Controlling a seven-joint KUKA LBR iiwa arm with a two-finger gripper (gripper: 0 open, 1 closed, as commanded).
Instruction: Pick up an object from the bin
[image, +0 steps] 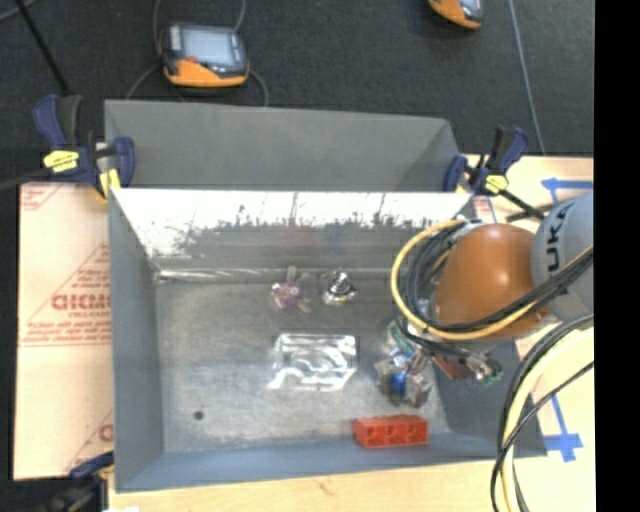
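Observation:
My gripper (404, 376) is down near the bin floor at the right side, below the arm's orange cover. Something small and blue shows at its lower end, and I cannot tell whether this is a loose thing or part of the gripper. A red toy brick (390, 431) lies flat just below the gripper, near the bin's front wall and apart from it. A clear plastic packet (314, 362) lies on the floor to the gripper's left.
Two small things sit near the back of the floor: a purple piece (287, 294) and a shiny silver piece (338, 289). The arm with its cables hangs over the bin's right wall. The floor's left half is bare grey metal.

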